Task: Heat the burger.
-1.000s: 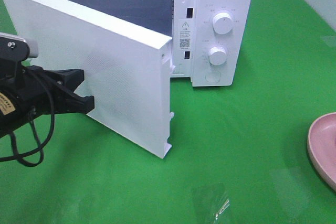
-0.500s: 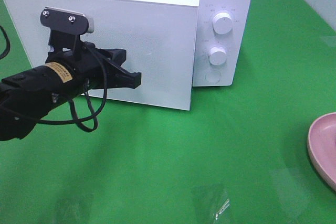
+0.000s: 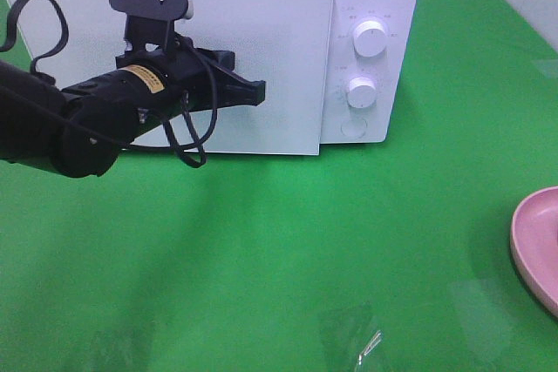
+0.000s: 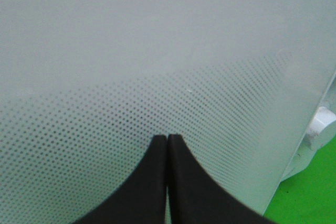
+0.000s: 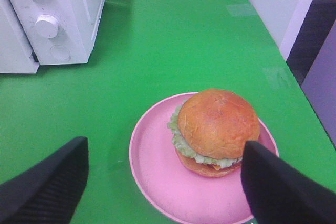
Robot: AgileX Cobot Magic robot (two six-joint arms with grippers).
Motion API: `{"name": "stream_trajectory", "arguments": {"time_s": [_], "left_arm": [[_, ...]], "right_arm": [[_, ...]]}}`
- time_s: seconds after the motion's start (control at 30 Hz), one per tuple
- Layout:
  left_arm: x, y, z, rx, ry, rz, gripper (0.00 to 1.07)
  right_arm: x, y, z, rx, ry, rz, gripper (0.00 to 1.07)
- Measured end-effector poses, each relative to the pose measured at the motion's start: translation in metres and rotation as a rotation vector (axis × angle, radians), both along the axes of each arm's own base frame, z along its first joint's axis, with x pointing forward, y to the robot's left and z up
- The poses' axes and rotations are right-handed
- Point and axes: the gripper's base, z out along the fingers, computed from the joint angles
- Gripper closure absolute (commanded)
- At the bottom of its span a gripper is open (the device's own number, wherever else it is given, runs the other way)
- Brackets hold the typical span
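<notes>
The burger (image 5: 218, 129) is not heated yet — it sits on the pink plate (image 5: 152, 174) at the lower middle of the right wrist view, outside the microwave (image 3: 366, 50). The microwave door (image 3: 261, 67) looks nearly closed, with the left gripper (image 3: 253, 91) shut and empty against it. The right gripper (image 5: 165, 182) hangs open, well up and away from the plate and the burger, not touching it.

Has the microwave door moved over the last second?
Yes. The microwave door has swung from wide open to nearly flush against the control panel, pushed by the shut left hand.
</notes>
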Motion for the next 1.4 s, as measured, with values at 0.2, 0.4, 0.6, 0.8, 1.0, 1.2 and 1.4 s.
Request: {"name": "stream_trajectory", "arguments": {"time_s": [0.2, 0.4, 0.6, 0.8, 1.0, 1.2, 1.4], "left_arm": [[0.006, -0.007, -0.006, 0.015, 0.007, 0.0, 1.07], [0.01, -0.011, -0.008, 0.069, 0.004, 0.006, 1.07], [0.017, -0.014, -0.008, 0.093, 0.006, 0.011, 1.07], [0.026, -0.011, -0.008, 0.123, 0.017, -0.004, 1.07], [0.027, -0.011, -0.009, 0.14, 0.032, -0.017, 1.07], [0.022, -0.015, -0.006, 0.123, 0.097, -0.012, 1.07], [-0.007, -0.013, 0.024, 0.097, 0.1, -0.049, 0.93]], "right_arm": [[0.0, 0.0, 0.0, 0.0, 0.0, 0.0, 0.31], [0.0, 0.0, 0.0, 0.0, 0.0, 0.0, 0.31], [0.0, 0.0, 0.0, 0.0, 0.0, 0.0, 0.31], [0.0, 0.0, 0.0, 0.001, 0.0, 0.001, 0.31], [0.0, 0.0, 0.0, 0.0, 0.0, 0.0, 0.31], [0.0, 0.0, 0.0, 0.0, 0.0, 0.0, 0.31], [0.0, 0.0, 0.0, 0.0, 0.0, 0.0, 0.31]]}}
